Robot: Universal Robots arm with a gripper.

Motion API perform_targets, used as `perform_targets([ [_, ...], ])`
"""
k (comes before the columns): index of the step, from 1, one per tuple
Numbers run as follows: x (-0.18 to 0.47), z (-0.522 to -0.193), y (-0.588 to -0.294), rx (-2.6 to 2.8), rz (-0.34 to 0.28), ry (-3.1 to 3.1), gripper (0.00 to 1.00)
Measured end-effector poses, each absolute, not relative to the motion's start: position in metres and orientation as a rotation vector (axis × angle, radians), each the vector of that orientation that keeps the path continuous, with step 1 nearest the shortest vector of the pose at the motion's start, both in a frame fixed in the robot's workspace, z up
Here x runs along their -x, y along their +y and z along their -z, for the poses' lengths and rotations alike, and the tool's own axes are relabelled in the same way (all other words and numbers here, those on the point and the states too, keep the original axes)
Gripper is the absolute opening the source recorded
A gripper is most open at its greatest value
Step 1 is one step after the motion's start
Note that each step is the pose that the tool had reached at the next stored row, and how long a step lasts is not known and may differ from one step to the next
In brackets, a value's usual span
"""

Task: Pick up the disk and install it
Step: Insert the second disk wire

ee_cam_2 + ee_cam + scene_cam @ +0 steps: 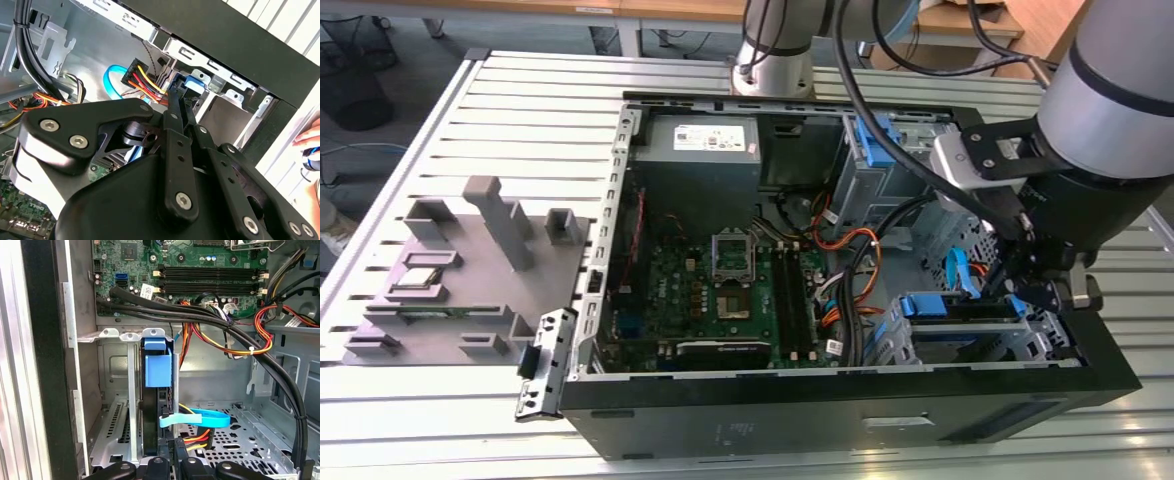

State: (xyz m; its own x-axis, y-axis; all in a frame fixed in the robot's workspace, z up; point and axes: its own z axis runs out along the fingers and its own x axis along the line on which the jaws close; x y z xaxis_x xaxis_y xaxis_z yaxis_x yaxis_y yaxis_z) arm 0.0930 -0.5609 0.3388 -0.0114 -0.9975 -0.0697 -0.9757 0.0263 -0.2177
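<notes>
Disk [158, 371] stands edge-on in the drive cage [115, 390] at the case's front corner, apparently almost seated. Gripper [169, 460] sits right at its edge; apparently gripping it.

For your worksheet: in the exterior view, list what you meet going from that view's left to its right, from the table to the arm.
Grey fixture block → green motherboard → orange cable bundle → blue-railed disk → gripper.
</notes>
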Motion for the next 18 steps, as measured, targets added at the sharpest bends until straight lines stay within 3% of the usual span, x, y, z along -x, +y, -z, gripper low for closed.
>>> perform_targets([
  [18, -0.0920, -0.3364, -0.5611, 2.074, 0.166, 2.082, 0.16],
])
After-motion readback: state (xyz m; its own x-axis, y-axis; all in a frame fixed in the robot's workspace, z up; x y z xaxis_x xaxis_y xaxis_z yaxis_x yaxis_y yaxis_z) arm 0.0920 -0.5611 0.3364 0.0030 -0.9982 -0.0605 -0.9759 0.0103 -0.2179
